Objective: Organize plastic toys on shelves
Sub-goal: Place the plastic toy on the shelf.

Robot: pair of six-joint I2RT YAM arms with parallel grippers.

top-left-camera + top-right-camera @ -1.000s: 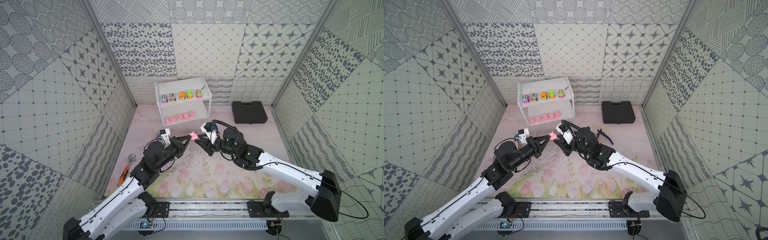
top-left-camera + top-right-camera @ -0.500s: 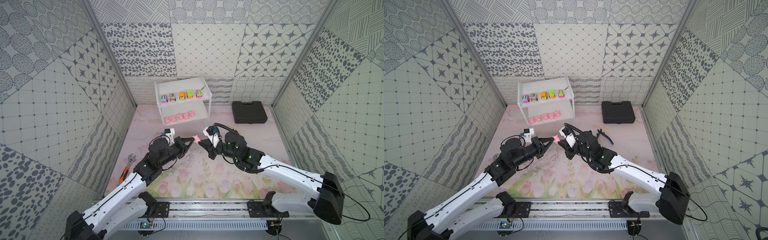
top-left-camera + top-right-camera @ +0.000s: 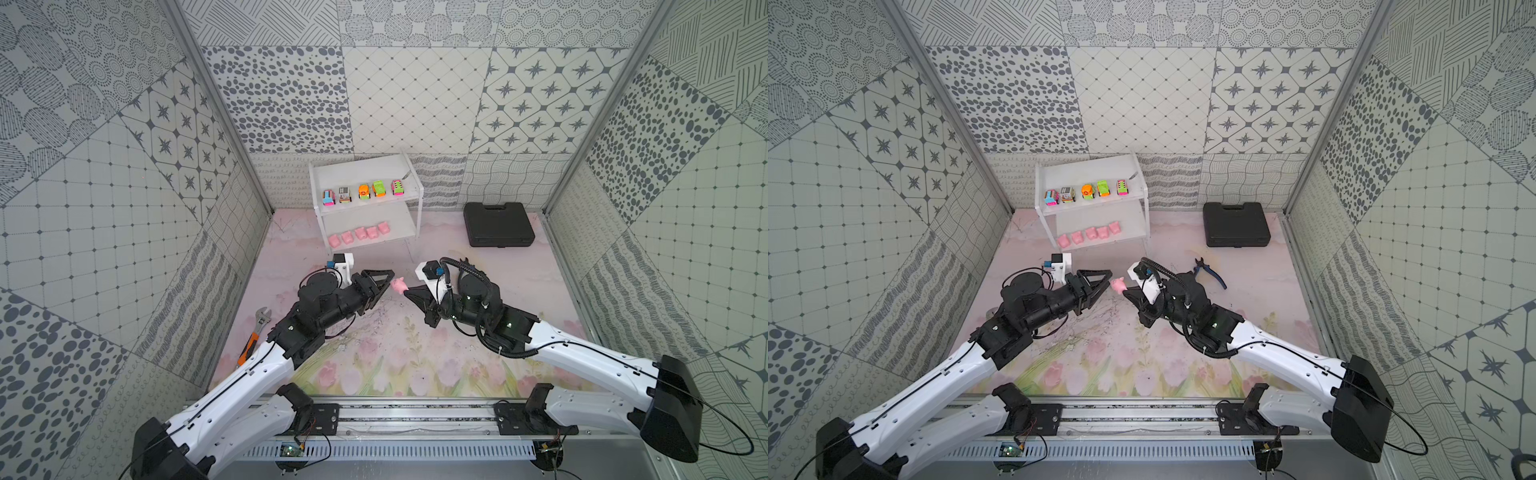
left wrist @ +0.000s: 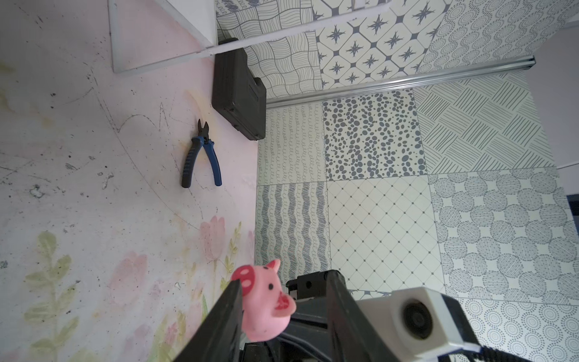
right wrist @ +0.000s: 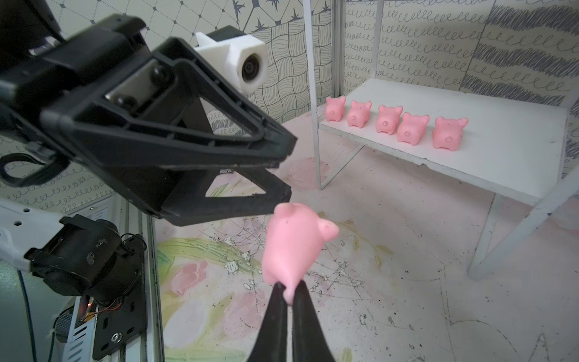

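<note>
A small pink pig hangs in mid-air between the two arms, above the middle of the mat. My right gripper is shut on its rear end. My left gripper is open, with the pig just past its fingertips. Behind stand the white shelves, with several toy cars in a row on the top board. Several pink pigs line the lower board.
A black case lies at the back right of the mat. Blue-handled pliers lie just behind the right arm. An orange-handled wrench lies by the left wall. Patterned walls close in three sides.
The left gripper held the pig and carried it rightwards. The right gripper shut on the pig's rear, then the left jaws opened.
</note>
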